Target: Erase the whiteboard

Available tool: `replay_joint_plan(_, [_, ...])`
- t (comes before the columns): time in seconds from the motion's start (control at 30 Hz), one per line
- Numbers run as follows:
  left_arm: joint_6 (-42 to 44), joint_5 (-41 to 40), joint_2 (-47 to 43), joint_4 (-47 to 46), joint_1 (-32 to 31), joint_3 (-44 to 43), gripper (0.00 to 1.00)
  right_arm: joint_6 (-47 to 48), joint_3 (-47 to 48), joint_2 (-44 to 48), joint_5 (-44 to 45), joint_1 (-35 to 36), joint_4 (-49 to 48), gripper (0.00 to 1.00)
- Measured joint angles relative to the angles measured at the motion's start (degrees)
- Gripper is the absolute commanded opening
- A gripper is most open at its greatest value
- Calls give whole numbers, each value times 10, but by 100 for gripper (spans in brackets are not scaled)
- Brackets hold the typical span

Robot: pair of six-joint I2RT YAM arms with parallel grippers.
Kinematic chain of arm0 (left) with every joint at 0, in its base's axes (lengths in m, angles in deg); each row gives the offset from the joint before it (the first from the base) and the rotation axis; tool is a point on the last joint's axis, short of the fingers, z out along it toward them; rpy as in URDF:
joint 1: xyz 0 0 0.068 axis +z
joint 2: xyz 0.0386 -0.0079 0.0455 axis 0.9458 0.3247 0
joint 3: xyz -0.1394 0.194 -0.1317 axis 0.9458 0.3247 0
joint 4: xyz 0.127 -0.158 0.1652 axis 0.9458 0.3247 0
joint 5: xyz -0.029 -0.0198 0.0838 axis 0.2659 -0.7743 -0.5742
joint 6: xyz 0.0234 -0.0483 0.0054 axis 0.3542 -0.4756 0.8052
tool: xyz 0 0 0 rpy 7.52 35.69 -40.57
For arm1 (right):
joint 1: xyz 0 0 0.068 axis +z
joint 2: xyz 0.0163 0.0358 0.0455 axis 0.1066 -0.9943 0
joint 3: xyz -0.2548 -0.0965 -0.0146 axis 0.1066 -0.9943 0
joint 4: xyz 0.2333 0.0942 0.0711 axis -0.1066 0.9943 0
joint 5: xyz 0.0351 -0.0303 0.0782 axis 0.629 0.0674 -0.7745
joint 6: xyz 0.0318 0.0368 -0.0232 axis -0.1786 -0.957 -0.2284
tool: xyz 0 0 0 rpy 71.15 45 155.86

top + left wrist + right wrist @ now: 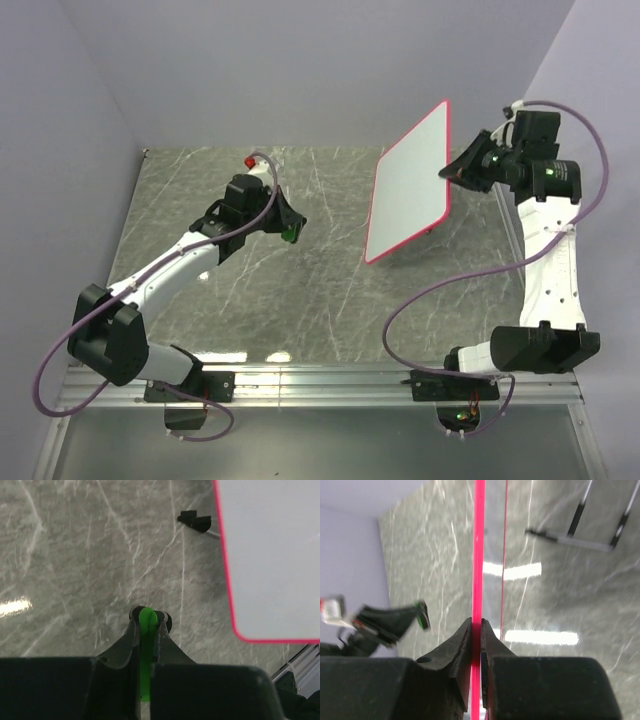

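- Right end effector (476, 626) is clenched on the whiteboard (410, 185), pinching the thin red-pink rim on the board's right-hand edge.
- The board is up off the flat, tilted on edge over the right half of the table (320, 300). I can't tell whether its lower edge touches the surface.
- Left end effector (148, 616) is clamped shut on a thin green block (145, 650), hanging over the middle of the table, well apart from the board, with the block's tip pointing roughly toward it.
- My read on the step: one arm presents the board and the other carries the wiper, with no contact between block and board.
- The face turned toward the left arm looks plain white in both the overhead and left wrist views, with no scribbles that I can make out. The wiping may be close to done, or the marks may be too faint to see.
- Next move, as I judge it: set the board down on the right of the table and let go with the right arm while the left arm keeps the green block away from it. A loose pinch could let the board swing.
- Containers: none in sight. A small black piece (195, 521) lies on the table near the board's edge, and a red-tipped thing (250, 160) sits behind the left arm, too small to name.
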Motion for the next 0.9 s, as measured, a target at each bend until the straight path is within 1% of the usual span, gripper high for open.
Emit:
replay_joint_plan(0.17, [1, -6, -7, 33, 0, 5, 0, -6, 61, -19, 43, -10, -9, 0])
replay_joint_plan(0.27, [4, -17, -29, 49, 0, 5, 0, -10, 100, -45, 68, -15, -5, 0])
replay_joint_plan(0.4, [13, -32, -67, 63, 2, 5, 0, -14, 107, -76, 87, -17, -19, 0])
replay_joint_plan(0.47, [15, -36, -82, 71, 3, 5, 0, -17, 83, -80, 91, -18, -40, 0])
replay_joint_plan(0.7, [18, -48, -116, 108, 7, 5, 0, -49, -57, -81, 103, -18, -122, 0])
replay_joint_plan(0.9, [30, -59, -142, 142, 10, 5, 0, -76, -95, -87, 115, -17, -199, 0])
